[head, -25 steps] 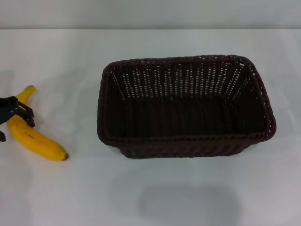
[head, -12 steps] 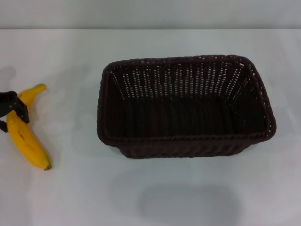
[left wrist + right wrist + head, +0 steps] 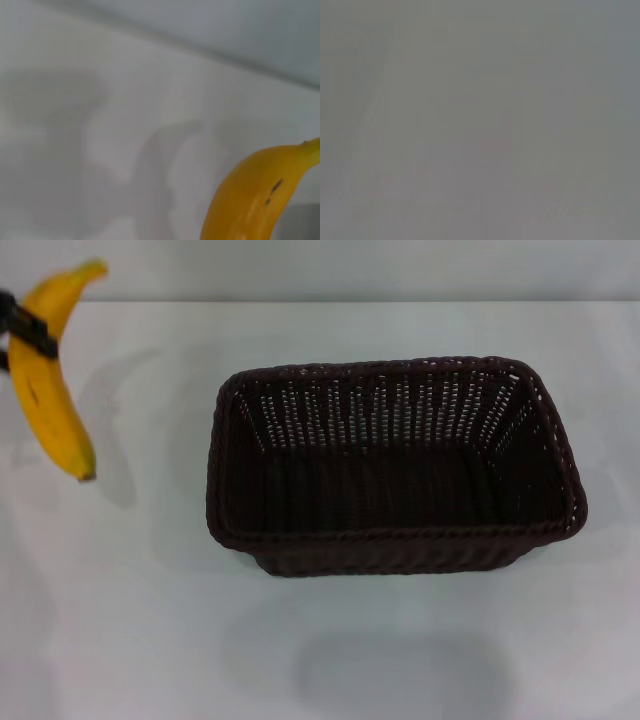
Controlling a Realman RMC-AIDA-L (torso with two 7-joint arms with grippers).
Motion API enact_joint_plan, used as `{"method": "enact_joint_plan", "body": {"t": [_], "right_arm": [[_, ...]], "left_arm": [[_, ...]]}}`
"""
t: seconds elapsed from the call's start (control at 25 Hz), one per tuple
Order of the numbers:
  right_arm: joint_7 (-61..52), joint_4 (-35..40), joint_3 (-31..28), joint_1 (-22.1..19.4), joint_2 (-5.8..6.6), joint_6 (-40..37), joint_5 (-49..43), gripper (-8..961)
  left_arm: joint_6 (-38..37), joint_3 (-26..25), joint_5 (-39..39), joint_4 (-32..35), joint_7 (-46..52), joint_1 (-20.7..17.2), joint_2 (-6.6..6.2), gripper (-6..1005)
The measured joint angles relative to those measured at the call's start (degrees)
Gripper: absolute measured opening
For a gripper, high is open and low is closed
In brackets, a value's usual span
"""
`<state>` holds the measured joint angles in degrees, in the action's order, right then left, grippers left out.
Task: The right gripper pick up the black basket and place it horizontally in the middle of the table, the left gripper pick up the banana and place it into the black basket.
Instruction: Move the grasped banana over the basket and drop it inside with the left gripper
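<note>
Now, surroundings: a wide white table (image 3: 140, 640) is seen, with a pale wall band along its far edge.
Basket: the black basket (image 3: 395, 465) is set on the table at the middle, slightly to the right, its long side running left to right and its open mouth facing up; nothing is seen lying inside it.
Obstructions: no object is seen between the banana and the basket; only bare tabletop lies there, crossed by a soft shadow cast on the surface below and to the right of the fruit.
Left arm pose: only a small part of the left gripper (image 3: 22, 332) is caught at the far left edge of the head view, raised above the table near its far-left part; the rest of the arm is cut off by the frame.
Left gripper grip: the black fingers are seen pressed against the banana (image 3: 45, 375) near its stem end, pinching it.
Banana: it is held clear of the table, roughly level with the stem toward the far side and the dark tip toward the near side; it is well apart from the basket, to its left. In the left wrist view the banana (image 3: 250, 200) is seen close up, with its shadow on the table behind it.
Right gripper: it is not shown in any view; the right wrist view gives only a plain grey field.
</note>
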<state>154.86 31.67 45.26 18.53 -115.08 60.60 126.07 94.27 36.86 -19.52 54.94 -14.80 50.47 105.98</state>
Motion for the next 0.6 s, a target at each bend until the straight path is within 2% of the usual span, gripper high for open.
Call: {"method": "enact_joint_plan", "body": {"t": [0.2,0.28,0.36,0.48,0.6], "right_arm": [[-0.5,-0.3,0.0,-0.7,-0.06,2.7,3.1,465],[-1.9,-0.4,0.1,-0.9,-0.06,3.2,3.5,465],[-3.6,-0.5,0.5,-1.0,-0.06,3.6,3.5,465],[-4.7,-1.2,0.4,-1.0,-0.06,4.4,3.5,465],[-5.5,-2.0,0.1,-1.0,-0.06,5.7,3.5,465]], "left_arm": [[7.8,0.1,-12.4,12.0,-11.2,-1.4,-0.17,502],[9.4,0.9,-17.8,12.4,-14.4,-1.0,-0.09,502],[9.8,4.1,-21.7,11.5,-16.4,-0.4,0.24,502],[7.7,11.0,-23.6,9.0,-17.6,1.3,1.58,502],[5.4,15.7,-23.5,6.0,-19.5,4.2,4.04,501]]}}
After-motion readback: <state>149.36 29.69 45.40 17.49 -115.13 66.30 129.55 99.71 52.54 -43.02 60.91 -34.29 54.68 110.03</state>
